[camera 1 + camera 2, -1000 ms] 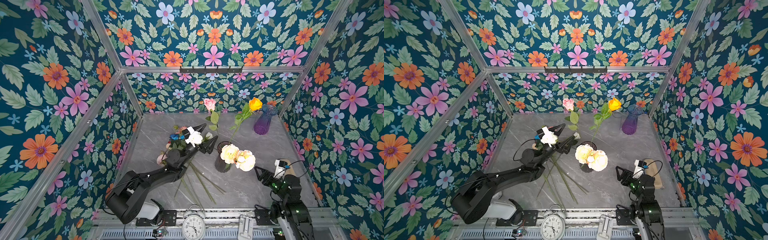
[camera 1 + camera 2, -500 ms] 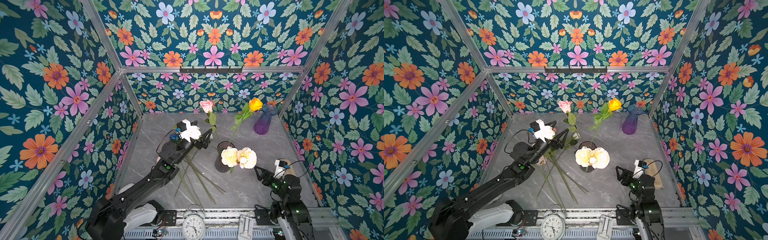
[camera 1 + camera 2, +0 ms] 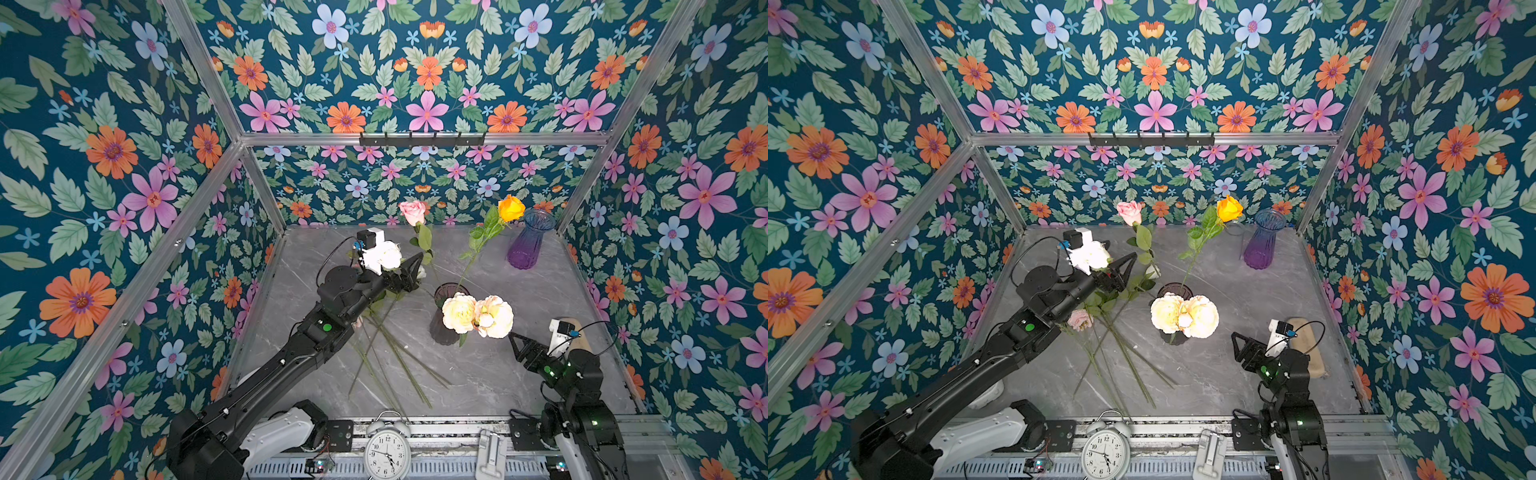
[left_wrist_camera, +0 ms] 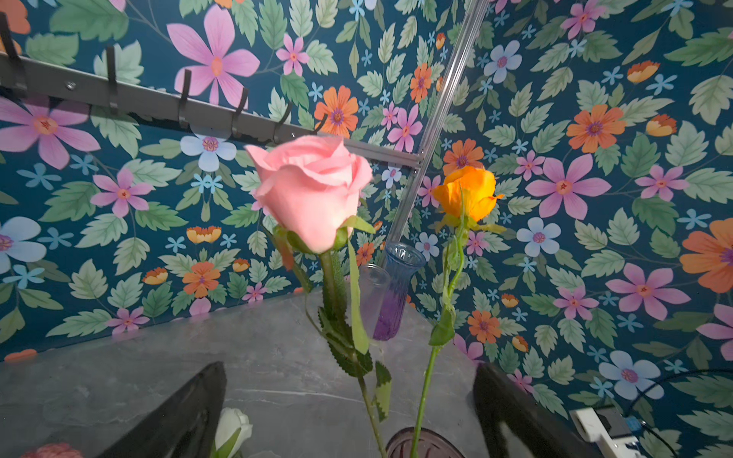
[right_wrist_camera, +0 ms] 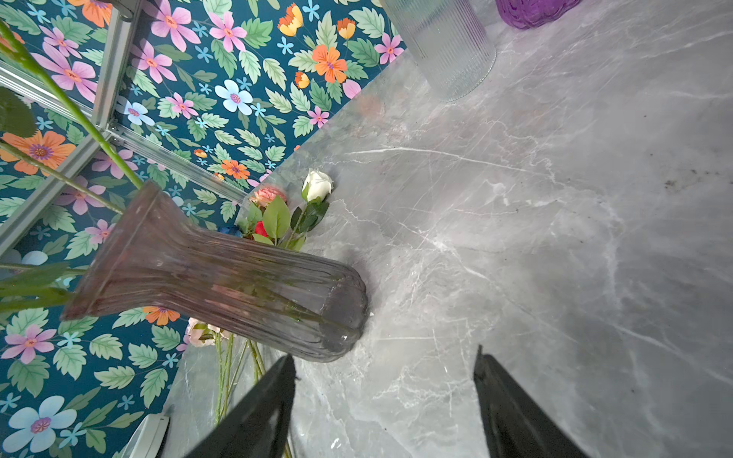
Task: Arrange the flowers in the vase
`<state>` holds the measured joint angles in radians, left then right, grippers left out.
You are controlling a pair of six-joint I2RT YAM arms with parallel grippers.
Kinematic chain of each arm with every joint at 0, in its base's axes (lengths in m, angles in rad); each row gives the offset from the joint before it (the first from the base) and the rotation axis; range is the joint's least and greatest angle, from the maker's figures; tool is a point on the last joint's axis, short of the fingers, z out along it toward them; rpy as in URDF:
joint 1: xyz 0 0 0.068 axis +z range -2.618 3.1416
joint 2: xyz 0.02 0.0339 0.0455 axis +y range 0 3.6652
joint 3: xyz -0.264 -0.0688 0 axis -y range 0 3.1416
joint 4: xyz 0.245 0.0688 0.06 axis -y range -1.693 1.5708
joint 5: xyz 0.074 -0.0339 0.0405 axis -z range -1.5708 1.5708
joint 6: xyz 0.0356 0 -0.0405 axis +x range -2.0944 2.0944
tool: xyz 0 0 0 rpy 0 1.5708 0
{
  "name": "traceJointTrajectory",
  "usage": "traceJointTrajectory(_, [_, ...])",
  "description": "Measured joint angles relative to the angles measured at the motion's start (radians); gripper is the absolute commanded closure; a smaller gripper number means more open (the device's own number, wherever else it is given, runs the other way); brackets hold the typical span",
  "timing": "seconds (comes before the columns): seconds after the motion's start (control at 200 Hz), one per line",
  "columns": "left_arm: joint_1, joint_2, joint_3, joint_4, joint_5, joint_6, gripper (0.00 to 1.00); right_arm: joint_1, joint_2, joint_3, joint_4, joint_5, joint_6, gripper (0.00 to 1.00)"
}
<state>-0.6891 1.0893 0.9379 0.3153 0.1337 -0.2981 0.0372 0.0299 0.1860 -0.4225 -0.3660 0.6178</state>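
While hanging just left of dark vase point(image 3: 440, 332), spread fully wide on left gripper point(image 4: 350, 368): pink rose point(image 3: 412, 212) stem between the jaws, clear of both, nothing gripped. On right gripper point(image 5: 385, 355), partly apart, empty, hovering above table point(image 3: 519, 374) near vase. In vase: pink rose, orange rose point(image 3: 511, 208), two cream peonies point(image 3: 459, 311) drooping over near rim. Lying on table left of vase, under left arm point(image 3: 291, 365): loose flowers point(image 5: 277, 218), white rose point(image 5: 317, 184) among them, stems crossed. Purple vase point(image 3: 525, 249) back right by the wall, well apart from both grippers.

Loose flowers point(image 3: 1100, 303): heads partly hidden under left arm point(image 3: 1000, 353); purple vase point(image 5: 531, 12) in full view.
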Motion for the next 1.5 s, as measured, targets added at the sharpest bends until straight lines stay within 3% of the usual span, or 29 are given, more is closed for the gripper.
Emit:
traceJointTrajectory(0.19, [-0.021,0.126,0.285,-0.289,0.011,0.058,0.0,0.0,0.0,0.0,0.0,0.0,0.0,0.27])
traceJointTrajectory(0.4, [-0.021,0.19,0.474,-0.563,-0.001,0.148,0.0,0.0,0.0,0.0,0.0,0.0,0.0,0.27])
traceJointTrajectory(0.57, [-0.023,0.255,0.582,-0.671,0.128,0.177,0.0,0.0,0.0,0.0,0.0,0.0,0.0,0.27])
traceJointTrajectory(0.756, [-0.029,0.251,0.599,-0.644,0.306,0.145,0.0,0.0,0.0,0.0,0.0,0.0,0.0,0.27])
traceJointTrajectory(0.811, [-0.061,0.258,0.641,-0.658,0.253,0.164,0.0,0.0,0.0,0.0,0.0,0.0,0.0,0.27])
traceJointTrajectory(0.916, [-0.162,0.289,0.718,-0.685,0.039,0.248,0.0,0.0,0.0,0.0,0.0,0.0,0.0,0.27])
traceJointTrajectory(1.006, [-0.176,0.301,0.716,-0.694,-0.049,0.277,0.0,0.0,0.004,0.0,0.0,0.0,0.0,0.27])
traceJointTrajectory(1.186, [-0.155,0.277,0.682,-0.681,0.154,0.254,0.0,0.0,0.012,0.0,0.001,0.0,0.0,0.27])
traceJointTrajectory(1.336, [-0.156,0.348,0.859,-0.792,-0.026,0.334,0.0,0.0,0.015,0.0,0.001,0.001,0.0,0.27])
traceJointTrajectory(1.501, [-0.157,0.222,0.655,-0.79,0.061,0.384,0.0,0.0,0.027,0.018,-0.005,0.003,0.002,0.27])
